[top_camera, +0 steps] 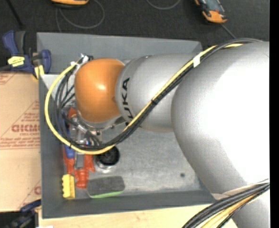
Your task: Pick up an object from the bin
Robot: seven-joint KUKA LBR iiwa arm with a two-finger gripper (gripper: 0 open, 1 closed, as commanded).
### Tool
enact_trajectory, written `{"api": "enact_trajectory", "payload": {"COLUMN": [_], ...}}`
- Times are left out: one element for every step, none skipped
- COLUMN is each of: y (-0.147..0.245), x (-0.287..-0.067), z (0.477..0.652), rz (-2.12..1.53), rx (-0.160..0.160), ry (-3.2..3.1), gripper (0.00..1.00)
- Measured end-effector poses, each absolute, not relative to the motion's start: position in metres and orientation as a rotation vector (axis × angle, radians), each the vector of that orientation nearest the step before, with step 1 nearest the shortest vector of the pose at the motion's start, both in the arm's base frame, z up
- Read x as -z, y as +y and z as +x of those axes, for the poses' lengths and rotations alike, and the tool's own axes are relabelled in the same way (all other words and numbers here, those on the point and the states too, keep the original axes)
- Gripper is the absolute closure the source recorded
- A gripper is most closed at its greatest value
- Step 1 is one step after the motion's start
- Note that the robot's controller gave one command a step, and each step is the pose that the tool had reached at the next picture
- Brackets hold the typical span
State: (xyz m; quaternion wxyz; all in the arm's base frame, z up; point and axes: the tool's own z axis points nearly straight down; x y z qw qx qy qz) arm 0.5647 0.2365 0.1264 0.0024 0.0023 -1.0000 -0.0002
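Observation:
My gripper (85, 133) is low in the left part of the bin, largely hidden under the arm's wrist. Right below it lies a red-orange plastic piece (80, 168) with a small blue part (69, 152) beside it. A black round thing (107, 157) sits just to the gripper's lower right. Nearer the front wall lie a yellow ridged block (68, 186) and a dark grey pad with a green edge (105, 186).
The arm's big silver body covers the middle and right of the bin. Bare grey floor shows at the front right, around a small dark speck. The loose things are bunched in the front left corner.

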Motion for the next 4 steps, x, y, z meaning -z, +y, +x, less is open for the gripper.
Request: {"api": "enact_trajectory", "payload": {"y": [0.235, 0.229, 0.141, 0.171], "x": [-0.131, -0.103, -0.125, -0.114], "z": [0.567, 0.614, 0.561, 0.612], "rz": [-0.001, 0.177, 0.314, 0.156], "rx": [0.003, 0.003, -0.006, 0.003], "ry": [-3.144, -3.144, -3.125, -3.142], "gripper": [0.0, 0.0, 0.0, 0.0]}}
